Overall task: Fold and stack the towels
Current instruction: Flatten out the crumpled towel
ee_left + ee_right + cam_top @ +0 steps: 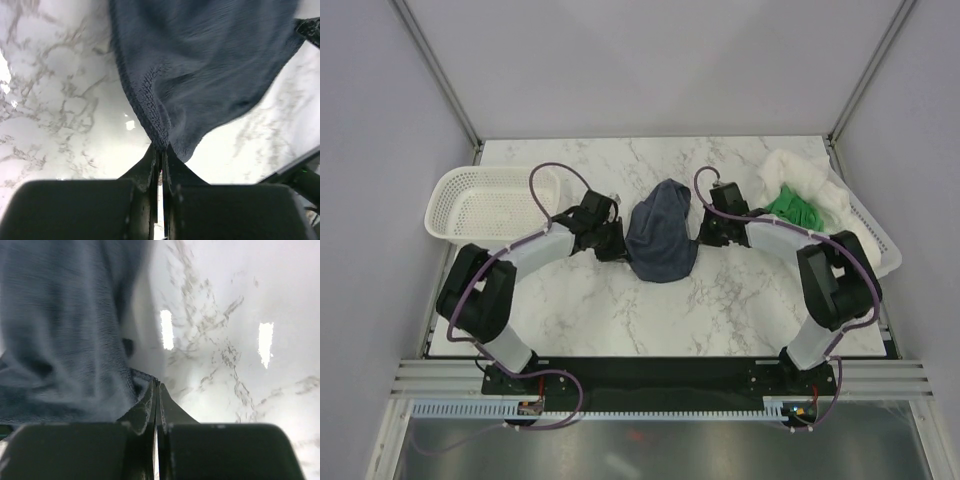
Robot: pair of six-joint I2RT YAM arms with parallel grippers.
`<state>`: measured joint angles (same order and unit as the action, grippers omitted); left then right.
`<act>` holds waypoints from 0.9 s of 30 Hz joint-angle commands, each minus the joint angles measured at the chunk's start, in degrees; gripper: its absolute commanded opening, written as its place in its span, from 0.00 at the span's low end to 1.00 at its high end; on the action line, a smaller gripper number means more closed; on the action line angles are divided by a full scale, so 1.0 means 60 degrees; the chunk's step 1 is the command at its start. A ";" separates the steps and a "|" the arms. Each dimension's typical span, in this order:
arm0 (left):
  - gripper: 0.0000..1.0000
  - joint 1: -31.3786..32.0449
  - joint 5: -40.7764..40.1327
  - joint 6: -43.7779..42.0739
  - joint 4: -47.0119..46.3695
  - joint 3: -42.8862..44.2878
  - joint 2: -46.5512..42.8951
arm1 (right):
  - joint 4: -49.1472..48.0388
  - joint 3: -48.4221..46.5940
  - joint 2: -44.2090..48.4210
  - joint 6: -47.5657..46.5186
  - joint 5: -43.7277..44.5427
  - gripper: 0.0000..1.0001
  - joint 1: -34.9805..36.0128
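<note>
While both arms reach in from either side, the dark navy towel (662,240) lies bunched between them over the middle of the marble table (720,310), a rumpled, rounded mass of terry that is wider at its near end. The left gripper (160,151) is pinched tight on the towel's stitched hem, its jaws all but touching with the cloth fanning away from them. The right gripper (156,386) is likewise clamped on a corner of the same towel at the opposite side. The towel's sagging middle touches the tabletop.

The left arm's wrist sits just beside the near right corner of a white perforated basket (448,200), whose slotted floor is in plain view. At the table's right edge a second white basket (882,255) holds the large white towel (802,175), heaped at its far end. The bright green towel (794,208) is crumpled against the white towel's near side, close by the right arm's wrist. The right arm's elbow overlaps the basket's near end.
</note>
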<state>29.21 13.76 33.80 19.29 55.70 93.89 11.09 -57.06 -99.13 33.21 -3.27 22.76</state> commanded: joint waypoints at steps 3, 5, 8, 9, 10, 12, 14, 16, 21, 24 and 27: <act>0.02 -0.0020 0.0637 -0.0053 0.1338 0.2738 -0.1730 | 0.1619 -0.2583 0.2486 -0.0042 0.1129 0.00 0.0000; 0.02 -0.0020 0.0651 -0.0096 0.2156 0.4154 -0.1863 | 0.1943 -0.3304 0.3146 -0.0013 0.1436 0.00 -0.0015; 0.02 -0.0078 0.0738 -0.0272 0.3443 0.6524 -0.1557 | 0.2237 -0.5061 0.3499 -0.0027 0.1920 0.00 -0.0015; 0.02 -0.0137 0.0797 -0.0287 0.3769 0.7175 -0.1164 | 0.2354 -0.5965 0.3456 -0.0042 0.2197 0.00 -0.0015; 0.02 -0.0166 0.0783 -0.0272 0.4092 0.7805 -0.0986 | 0.2399 -0.6365 0.3441 -0.0071 0.2316 0.00 0.0000; 0.02 -0.0269 0.0696 -0.0200 0.4927 0.9476 -0.0650 | 0.2385 -0.7286 0.3397 -0.0042 0.2593 0.00 0.0000; 0.02 -0.0356 0.0651 -0.0126 0.5295 1.0631 -0.0297 | 0.2385 -0.7715 0.3383 0.0075 0.2770 0.00 0.0000; 0.02 -0.0502 0.0841 0.0079 0.5369 1.0988 -0.0165 | 0.2370 -0.8111 0.3295 0.0104 0.3062 0.00 0.0000; 0.02 -0.1000 0.1556 0.0371 0.5136 1.1590 0.0450 | 0.1990 -0.8449 0.2433 -0.0086 0.3328 0.00 0.0000; 0.02 -0.1440 0.2259 0.0737 0.4726 1.1634 0.0919 | 0.1653 -0.8581 0.1905 -0.0246 0.3167 0.00 -0.0015; 0.02 -0.1762 0.2423 0.0812 0.4505 1.1649 0.1402 | 0.1579 -0.8582 0.1611 -0.0335 0.2772 0.00 -0.0015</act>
<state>20.36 23.22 35.77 46.94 124.20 100.03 21.63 -107.39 -88.58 32.60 14.61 22.72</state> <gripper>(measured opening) 0.037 0.009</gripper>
